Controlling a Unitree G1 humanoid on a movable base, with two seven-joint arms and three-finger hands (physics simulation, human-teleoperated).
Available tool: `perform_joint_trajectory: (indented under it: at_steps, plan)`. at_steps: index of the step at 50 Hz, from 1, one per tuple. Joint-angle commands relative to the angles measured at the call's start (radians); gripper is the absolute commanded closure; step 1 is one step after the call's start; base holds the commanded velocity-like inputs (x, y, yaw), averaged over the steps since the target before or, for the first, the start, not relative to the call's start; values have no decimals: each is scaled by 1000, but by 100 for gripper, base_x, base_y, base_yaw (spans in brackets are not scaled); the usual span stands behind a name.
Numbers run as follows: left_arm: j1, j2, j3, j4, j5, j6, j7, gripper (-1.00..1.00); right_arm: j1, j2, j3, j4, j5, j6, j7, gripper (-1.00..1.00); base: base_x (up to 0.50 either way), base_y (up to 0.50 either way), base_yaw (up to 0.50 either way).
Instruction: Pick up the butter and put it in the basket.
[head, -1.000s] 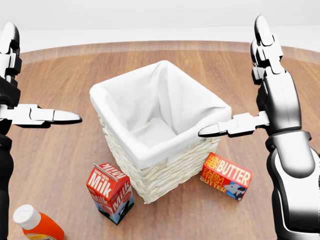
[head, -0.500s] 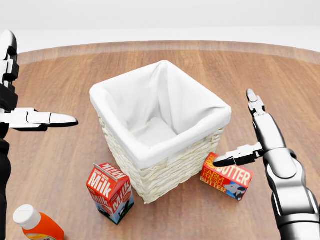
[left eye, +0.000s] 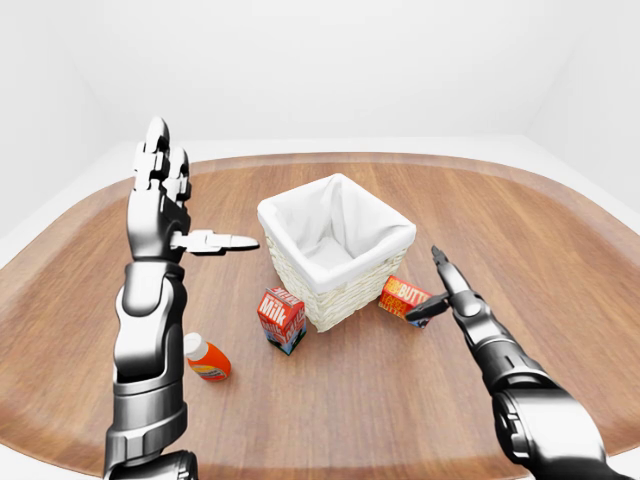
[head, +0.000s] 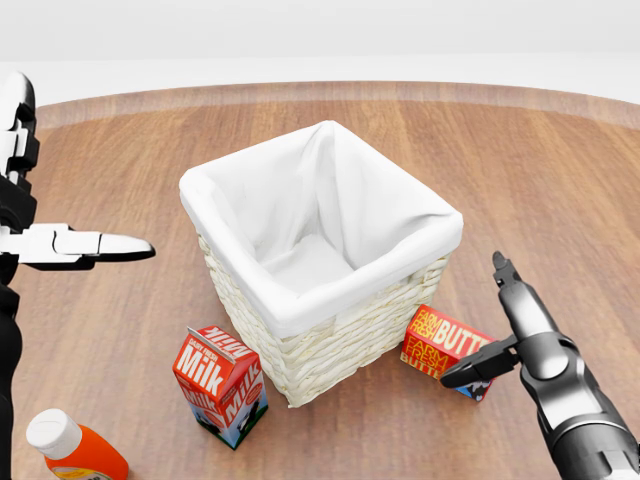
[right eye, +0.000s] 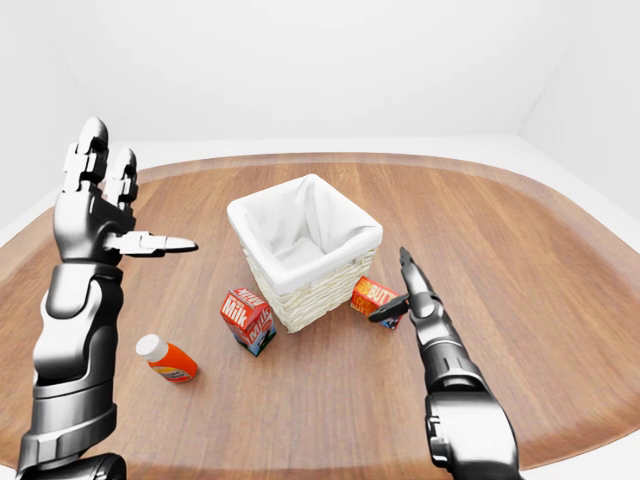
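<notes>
The butter (head: 452, 350) is a red and orange box lying on the wooden table just right of the white-lined wicker basket (head: 322, 330). My right hand (head: 497, 315) is open, low over the butter's right end, thumb (head: 478, 365) across its lower right corner and fingers (head: 512, 290) pointing up. It holds nothing. My left hand (head: 60, 243) is open and empty at the left edge of the head view, raised well above the table, thumb pointing right. Both hands also show in the left-eye view, left (left eye: 165, 200) and right (left eye: 437, 285).
A red milk carton (head: 220, 385) stands at the basket's lower left. An orange bottle with a white cap (head: 72, 450) lies at the bottom left of the head view. The round wooden table (left eye: 560, 300) extends widely to the right.
My right hand has come down from beside the basket's rim to the butter's right end. The left hand has barely moved. The butter and basket have not moved.
</notes>
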Motion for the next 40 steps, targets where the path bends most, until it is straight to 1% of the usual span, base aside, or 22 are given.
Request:
perform_joint_trajectory:
  at_steps: [1,3,4,5,10,13,19,24,40]
  plan:
    - [28,-2,9,-21,-8,0,-4,-100,-45,9,21,201,-75,0,-85,-100,0,0,0]
    - [34,-4,8,-20,-7,0,-6,-100,-46,12,20,206,-86,0,-94,-100,0,0,0]
    - [39,-6,8,-17,-7,0,-8,-100,-45,10,38,211,-121,0,-139,-100,0,0,0]
    - [43,-8,6,-5,-2,0,-10,-100,-45,12,39,216,-135,0,-148,-100,0,0,0]
    - [55,-12,9,-16,-6,0,-15,-100,-49,33,27,227,-162,0,-172,-100,0,0,0]
    - [79,-16,12,-37,-10,0,-22,-100,-51,47,20,234,-170,0,-183,-100,0,0,0]
    - [108,-22,23,-46,-15,0,-34,-100,-57,53,12,239,-193,0,-223,-100,0,0,0]
    - [117,-24,27,-52,-24,0,-37,-100,-59,57,8,241,-203,0,-232,-100,0,0,0]
    - [194,-49,39,-150,-51,0,-68,-100,-38,86,-6,253,-242,0,-260,-100,0,0,0]
